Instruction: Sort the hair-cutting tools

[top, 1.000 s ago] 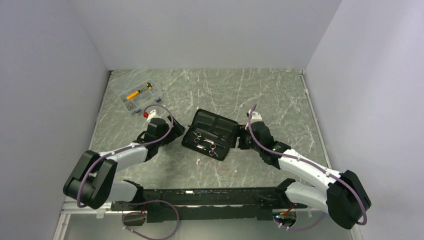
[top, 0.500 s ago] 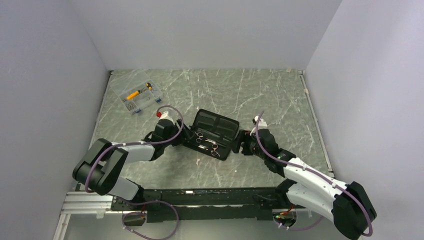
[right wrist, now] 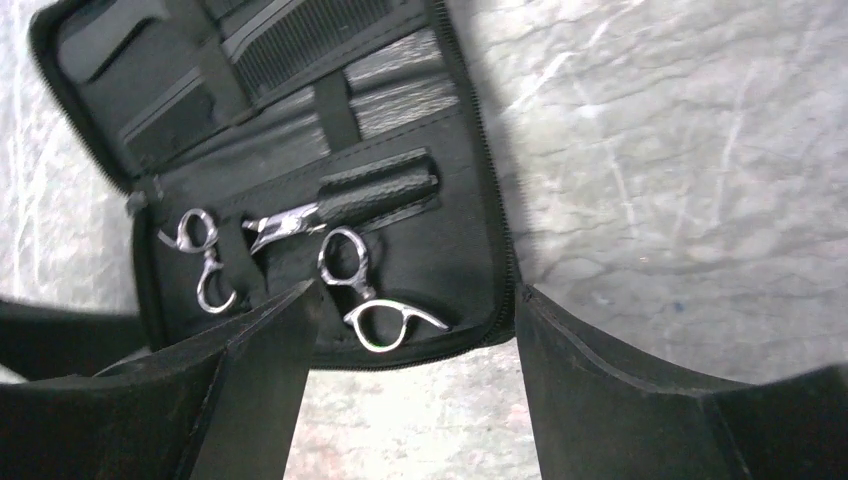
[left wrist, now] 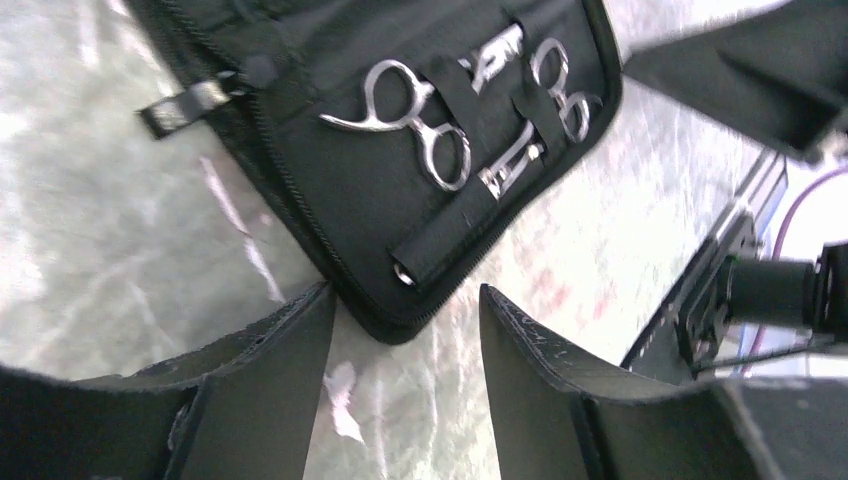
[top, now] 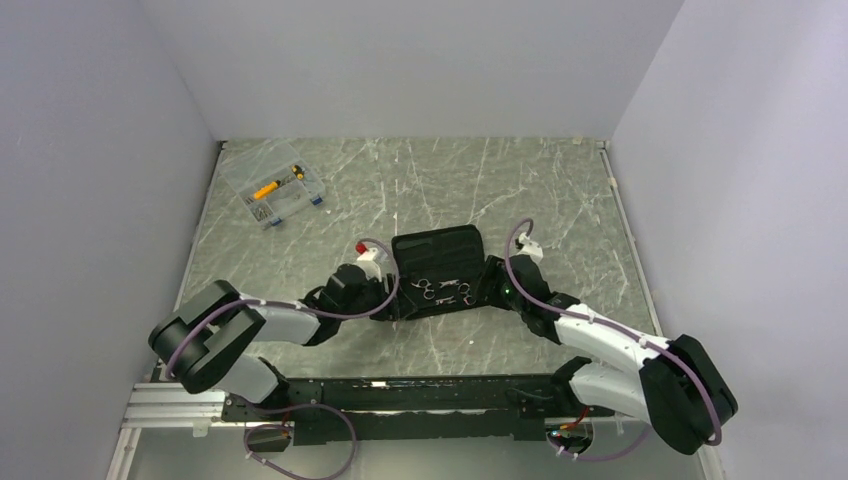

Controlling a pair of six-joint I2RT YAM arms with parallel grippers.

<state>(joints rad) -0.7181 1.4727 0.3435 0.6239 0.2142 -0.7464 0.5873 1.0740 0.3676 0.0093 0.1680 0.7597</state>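
Bracketing open case (top: 440, 262) from both sides on bench (top: 560, 190); sorting apparently not begun. Left end effector (left wrist: 406, 292) spread, low at near-left corner of case, corner sitting between the fingers; contact unclear. Right end effector (right wrist: 418, 290) spread as well, over right edge of case, pinching nothing. Left scissors (left wrist: 418, 125) and right scissors (right wrist: 357, 290) both inside case, side by side, tucked under black straps, ring handles exposed. Comb (right wrist: 305, 40), or what looks like it, slotted in far flap pocket. Nothing out on bench yet. Step in hand, judged: turning of case straight on bench ahead of first pick. Next move likely needs one end effector pinning case edge, the other shifting onto a ring handle, narrowing onto thin metal, then drawing scissors lengthwise out from under strap. Risks: strap snagging, light case dragging along, slippery steel slipping from the pads.
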